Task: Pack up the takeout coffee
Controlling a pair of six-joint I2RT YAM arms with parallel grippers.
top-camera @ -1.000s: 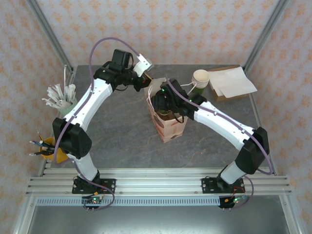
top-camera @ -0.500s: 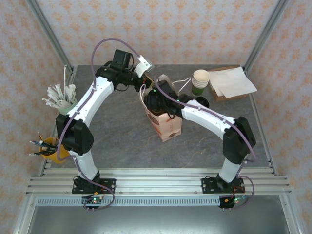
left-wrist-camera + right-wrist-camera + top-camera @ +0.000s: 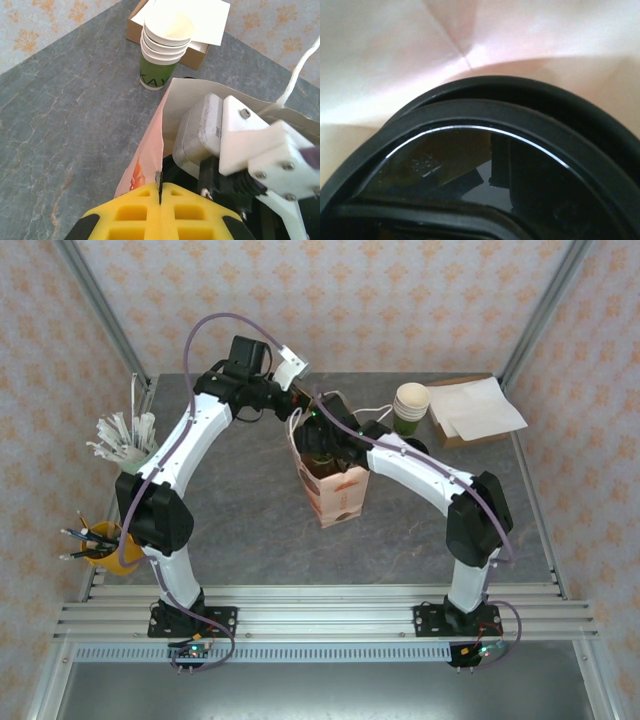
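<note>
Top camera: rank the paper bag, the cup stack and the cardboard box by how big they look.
Largest, tied: the cardboard box and the paper bag. They look about alike, and the bag stands nearer the camera with an arm covering part of it, so I won't rank them.
Smallest: the cup stack, clearly.

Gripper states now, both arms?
Left gripper: shut on the paper bag rim.
Right gripper: inside the bag, over the black lid; open or gripping cannot be told.
</note>
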